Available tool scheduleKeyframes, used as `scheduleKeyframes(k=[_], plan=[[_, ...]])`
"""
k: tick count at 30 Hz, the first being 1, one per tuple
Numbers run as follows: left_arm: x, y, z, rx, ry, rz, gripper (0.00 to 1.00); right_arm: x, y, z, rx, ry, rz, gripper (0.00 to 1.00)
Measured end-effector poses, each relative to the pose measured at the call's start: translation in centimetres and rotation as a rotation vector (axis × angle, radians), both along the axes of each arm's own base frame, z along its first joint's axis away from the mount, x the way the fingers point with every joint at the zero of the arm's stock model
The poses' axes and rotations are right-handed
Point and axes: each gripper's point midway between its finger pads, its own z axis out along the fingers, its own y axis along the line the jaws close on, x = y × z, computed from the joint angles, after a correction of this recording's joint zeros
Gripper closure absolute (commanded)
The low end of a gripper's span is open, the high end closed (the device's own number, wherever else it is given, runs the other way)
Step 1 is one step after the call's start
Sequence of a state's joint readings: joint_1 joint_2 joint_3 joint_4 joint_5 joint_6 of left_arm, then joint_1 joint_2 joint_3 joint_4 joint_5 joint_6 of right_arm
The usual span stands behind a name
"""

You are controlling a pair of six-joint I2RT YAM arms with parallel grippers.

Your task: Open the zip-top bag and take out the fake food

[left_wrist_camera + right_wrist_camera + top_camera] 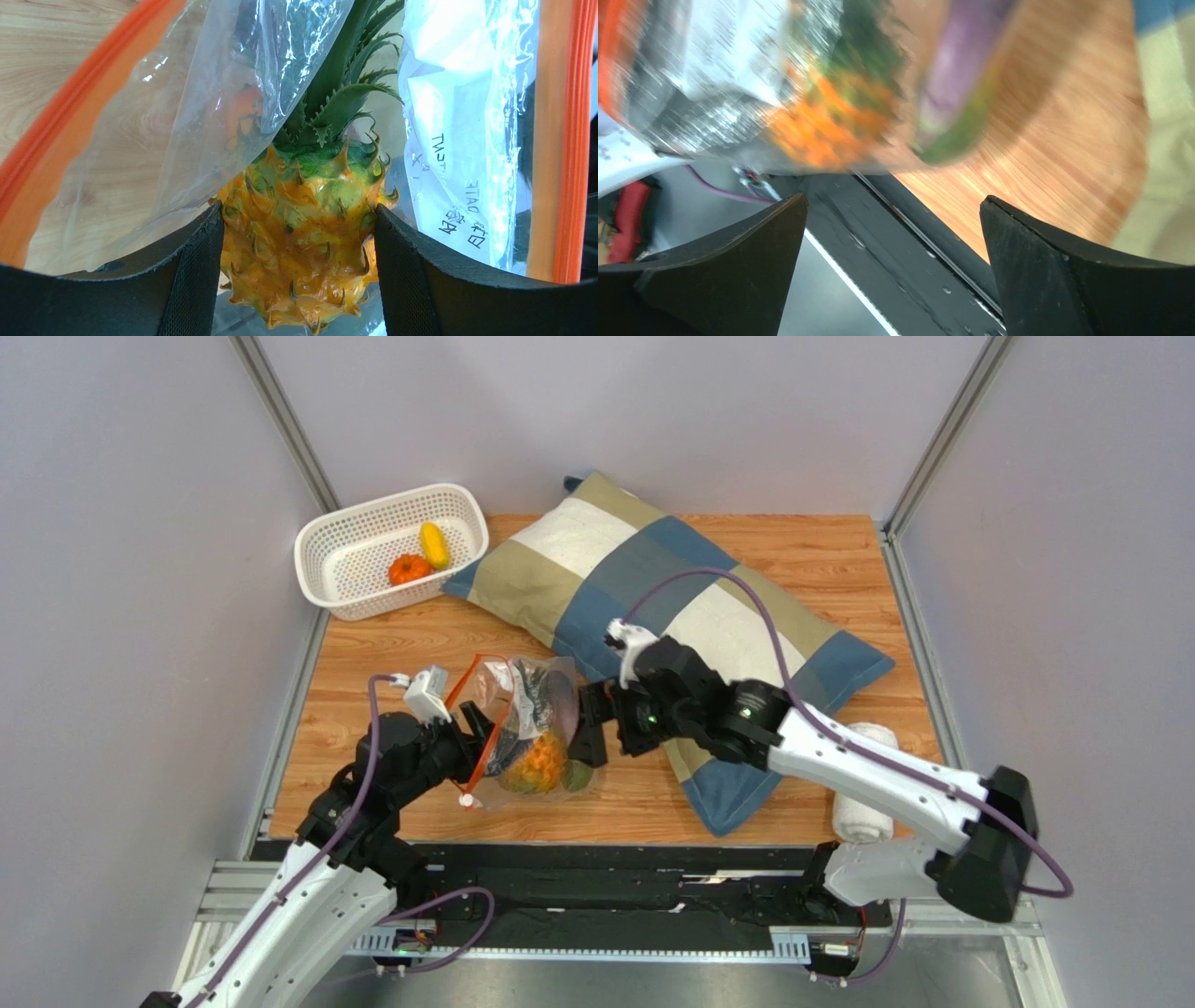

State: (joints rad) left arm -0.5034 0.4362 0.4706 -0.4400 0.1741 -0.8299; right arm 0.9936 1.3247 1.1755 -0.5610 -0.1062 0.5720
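The bag (522,703) is held up above the table (842,560) just left of the pillow (673,616), at that pillow's near-left edge, with its mouth turned away from the pillow. The left gripper (299,224) is at that mouth, on the side of the bag away from the pillow. Its 2 fingers (200,280) press against both flanks of the pineapple (302,203), pinching it. The pineapple's green crown points into the bag, and the orange zip strip (572,140) runs along either side.

The right gripper (894,201) hangs between the bag and the pillow with its jaws spread wide and nothing between them. Its view is blurred, but it shows a purple eggplant (962,63) inside the plastic.

The basket (330,553) sits against the pillow's far-left corner and holds 2 pieces: an orange round one (410,569) and a yellow one (435,545). A white roll (863,805) lies by the pillow's near-right corner.
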Motion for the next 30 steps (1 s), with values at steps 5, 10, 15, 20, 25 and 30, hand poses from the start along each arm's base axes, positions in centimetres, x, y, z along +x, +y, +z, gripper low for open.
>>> scheduleKeyframes(k=[5,10,15,20,25,30], plan=[[-0.4,0.0,1.1,-0.022,0.014,0.003,1.00,-2.9,-4.8,-3.9,0.024,-0.038,0.009,0.00],[-1.1,-0.5,2.1,-0.072,0.035,-0.018,1.00,-4.5,-4.4,-9.4,0.033,-0.065,0.095,0.00],[-2.0,-1.0,3.3,-0.129,0.051,-0.043,1.00,-5.0,-2.7,-10.7,0.076,-0.156,0.165,0.01],[-2.6,-1.3,4.1,-0.171,0.069,-0.059,1.00,-4.7,-0.6,-8.8,0.192,-0.259,0.198,0.08],[-3.1,-1.6,4.4,-0.207,0.094,-0.071,1.00,-4.4,0.9,-8.5,0.233,-0.304,0.207,0.51],[-3.7,-1.6,4.7,-0.210,0.108,-0.087,1.00,-3.5,0.7,-8.9,0.236,-0.342,0.158,0.97]])
